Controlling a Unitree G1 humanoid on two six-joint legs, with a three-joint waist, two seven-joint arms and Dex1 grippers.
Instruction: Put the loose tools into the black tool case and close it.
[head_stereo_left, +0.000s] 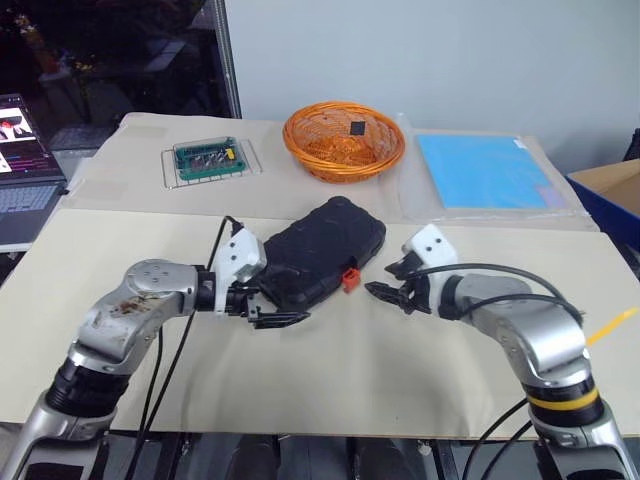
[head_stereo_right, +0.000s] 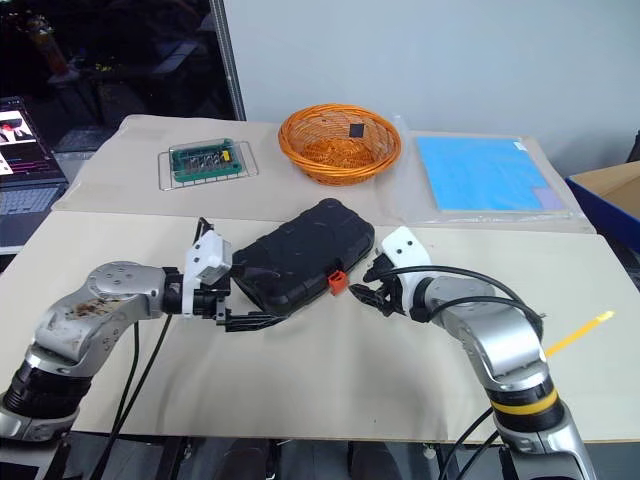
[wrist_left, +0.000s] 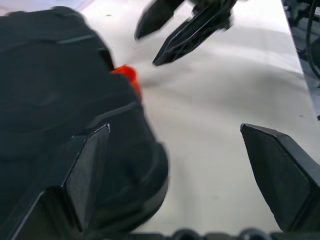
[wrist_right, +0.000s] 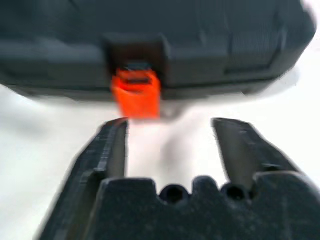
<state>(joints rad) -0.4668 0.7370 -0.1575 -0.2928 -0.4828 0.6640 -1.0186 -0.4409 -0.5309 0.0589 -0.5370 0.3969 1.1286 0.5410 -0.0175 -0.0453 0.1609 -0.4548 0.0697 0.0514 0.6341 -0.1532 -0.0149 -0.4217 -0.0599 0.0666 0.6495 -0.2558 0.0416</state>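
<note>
While the black tool case (head_stereo_left: 322, 252) lies closed, both grippers flank it, fingers spread: left gripper (head_stereo_left: 281, 320) seemingly touching, right gripper (head_stereo_left: 386, 281) near its orange latch (head_stereo_left: 350, 279).

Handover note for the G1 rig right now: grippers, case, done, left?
Left gripper: jaws open, nothing held, at the near left corner of the black tool case.
Right gripper: jaws open, nothing held, just short of the case's orange latch, facing it.
Case: lid down, lying at an angle mid-table, latch flap hanging loose off the front edge.
Done: no loose tools lie on the table, and the lid is shut.
Left: the latch looks unfastened; probably press it home with the right gripper while the left steadies the case.
</note>
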